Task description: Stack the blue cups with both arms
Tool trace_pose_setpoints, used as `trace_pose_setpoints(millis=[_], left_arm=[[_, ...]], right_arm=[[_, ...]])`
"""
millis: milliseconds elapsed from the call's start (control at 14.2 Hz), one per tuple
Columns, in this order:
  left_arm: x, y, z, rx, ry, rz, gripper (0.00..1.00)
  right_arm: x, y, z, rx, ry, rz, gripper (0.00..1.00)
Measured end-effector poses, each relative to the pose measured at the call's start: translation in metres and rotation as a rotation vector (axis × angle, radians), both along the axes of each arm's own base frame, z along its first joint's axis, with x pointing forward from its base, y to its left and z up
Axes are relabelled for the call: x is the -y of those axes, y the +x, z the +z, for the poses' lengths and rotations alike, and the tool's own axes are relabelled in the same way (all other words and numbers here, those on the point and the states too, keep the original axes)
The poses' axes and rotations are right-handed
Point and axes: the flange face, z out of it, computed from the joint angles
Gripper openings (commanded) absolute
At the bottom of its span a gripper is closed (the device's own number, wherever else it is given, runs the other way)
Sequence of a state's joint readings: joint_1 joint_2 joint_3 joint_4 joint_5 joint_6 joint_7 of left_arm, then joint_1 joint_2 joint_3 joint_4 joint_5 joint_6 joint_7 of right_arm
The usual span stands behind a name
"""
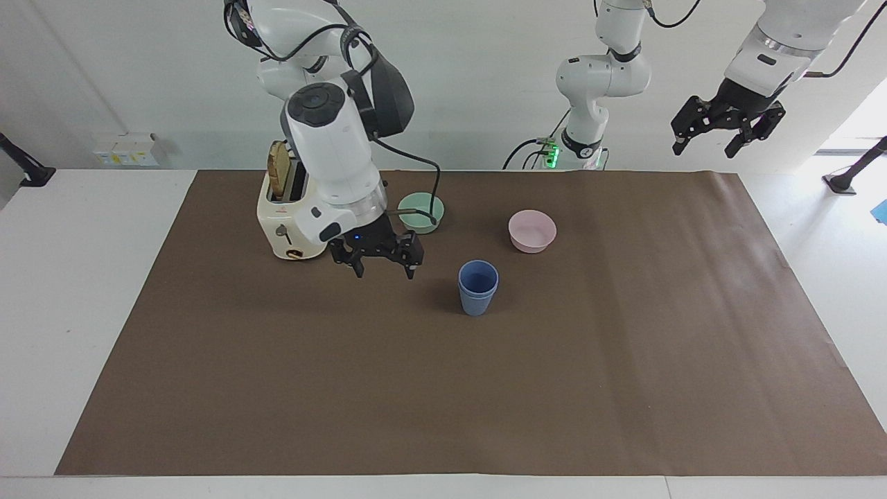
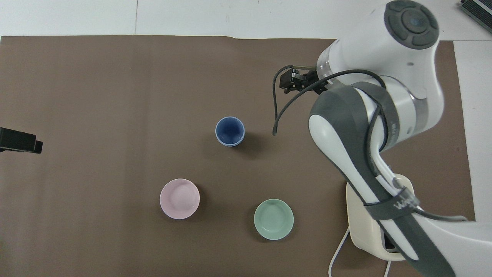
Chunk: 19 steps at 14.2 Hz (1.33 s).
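Observation:
The two blue cups point(image 1: 478, 287) stand nested as one upright stack on the brown mat, also seen in the overhead view point(image 2: 230, 131). My right gripper point(image 1: 382, 269) is open and empty, hovering well above the mat between the toaster and the stack, apart from the cups; it shows in the overhead view point(image 2: 298, 80) too. My left gripper point(image 1: 726, 133) is open and empty, waiting raised high over the left arm's end of the table; only its tip point(image 2: 19, 141) shows in the overhead view.
A pink bowl point(image 1: 532, 231) and a green bowl point(image 1: 420, 212) sit nearer to the robots than the cups. A cream toaster point(image 1: 294, 216) with a slice of bread stands toward the right arm's end. The brown mat point(image 1: 624, 388) covers the table.

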State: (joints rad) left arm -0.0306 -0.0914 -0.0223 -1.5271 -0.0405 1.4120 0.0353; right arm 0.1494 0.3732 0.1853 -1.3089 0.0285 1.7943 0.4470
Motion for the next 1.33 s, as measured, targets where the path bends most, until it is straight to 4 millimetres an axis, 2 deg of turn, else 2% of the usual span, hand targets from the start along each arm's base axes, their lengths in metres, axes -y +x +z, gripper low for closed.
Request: trace_pose_setpoints(millis=[281,421,632,772,912,1333], left_arm=[[0.0,0.0,0.0,0.0,0.0,0.0,1.0],[0.0,0.0,0.0,0.0,0.0,0.0,1.0],[0.0,0.0,0.0,0.0,0.0,0.0,1.0],[0.0,0.0,0.0,0.0,0.0,0.0,1.0],[0.0,0.0,0.0,0.0,0.0,0.0,1.0],[0.0,0.0,0.0,0.0,0.0,0.0,1.0]], right_arm=[[0.063,-0.02,0.056,-0.001,-0.087,0.058,1.0],[0.101,-0.032,0.081,-0.002,-0.107,0.089,1.0],[0.147,-0.048,0.102,-0.027,-0.126,0.13,1.0],[0.16,-0.055,0.102,-0.046,-0.133,0.155,1.0],[0.165,-0.06,0.094,-0.054,-0.139,0.175,1.0],[0.156,-0.065,0.089,-0.041,-0.143,0.193,1.0]])
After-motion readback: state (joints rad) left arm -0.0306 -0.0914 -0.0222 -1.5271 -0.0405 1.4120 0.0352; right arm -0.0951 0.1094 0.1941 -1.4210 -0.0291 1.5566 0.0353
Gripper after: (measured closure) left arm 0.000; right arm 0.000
